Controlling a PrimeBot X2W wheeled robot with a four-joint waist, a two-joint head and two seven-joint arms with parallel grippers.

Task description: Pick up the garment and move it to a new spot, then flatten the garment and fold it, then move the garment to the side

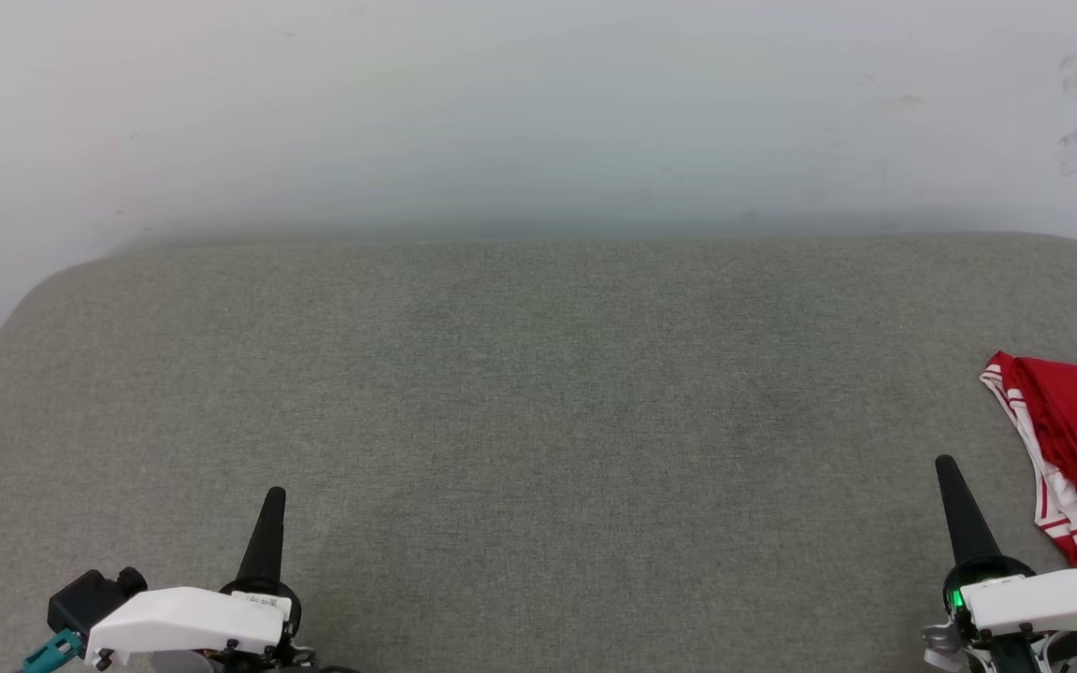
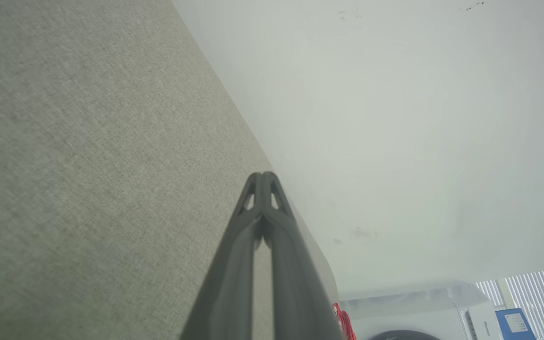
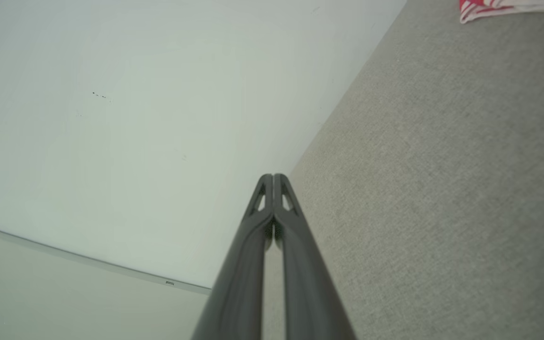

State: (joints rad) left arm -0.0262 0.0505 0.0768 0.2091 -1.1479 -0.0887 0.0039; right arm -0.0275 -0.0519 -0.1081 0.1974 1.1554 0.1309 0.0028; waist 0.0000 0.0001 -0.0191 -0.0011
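The garment [image 1: 1076, 430], red with white striped trim, lies bunched at the far right edge of the grey fabric surface [image 1: 538, 393], cut off by the head view's edge. A sliver of the garment [image 3: 489, 7] shows at the top right of the right wrist view, and a red scrap of the garment [image 2: 343, 321] peeks beside the fingers in the left wrist view. My right gripper [image 1: 946, 465] is shut with nothing in it, just left of the garment and apart from it. My left gripper [image 1: 276, 495] is shut and empty at the lower left, far from the garment.
A pale wall [image 1: 538, 112] rises directly behind the grey surface. A white appliance [image 2: 423, 316] and window blinds [image 2: 541, 293] show beyond the surface's far end in the left wrist view. The surface's left corner [image 1: 43, 290] is rounded.
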